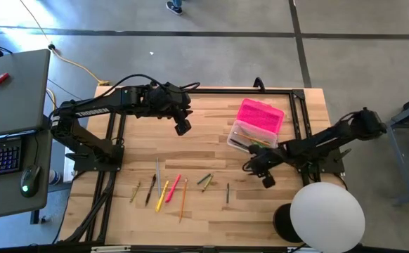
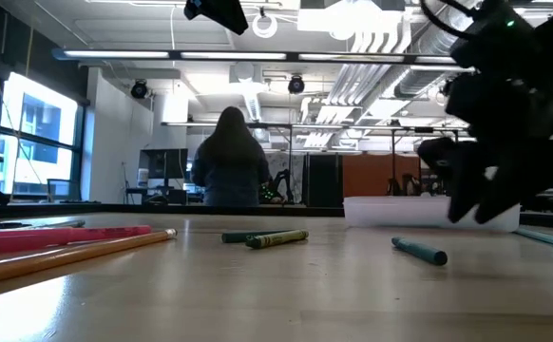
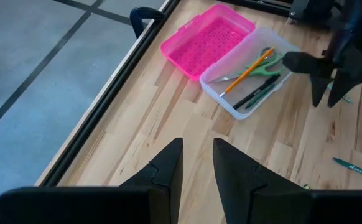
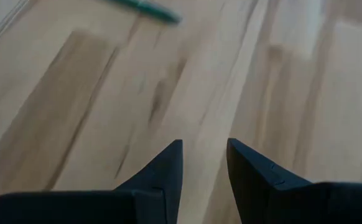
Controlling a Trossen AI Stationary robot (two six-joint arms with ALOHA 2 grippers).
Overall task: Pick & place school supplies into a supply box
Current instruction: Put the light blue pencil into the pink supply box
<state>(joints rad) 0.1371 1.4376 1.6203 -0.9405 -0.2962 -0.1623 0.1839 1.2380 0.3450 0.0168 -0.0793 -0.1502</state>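
Several pens and pencils [image 1: 164,188] lie spread out on the wooden surface [image 1: 211,218], well apart from the supply box [image 1: 250,137]. The clear box sits near the far edge with its pink lid [image 1: 261,114] flipped open beside it. Inside it are green-handled scissors [image 3: 263,59], an orange pencil and dark pens. The right gripper [image 1: 266,180] hangs just beside the box, jaws a little apart and holding nothing. The left gripper [image 1: 183,128] waits up high, jaws narrow and holding nothing.

Bright overhead light; right wrist view motion-blurred
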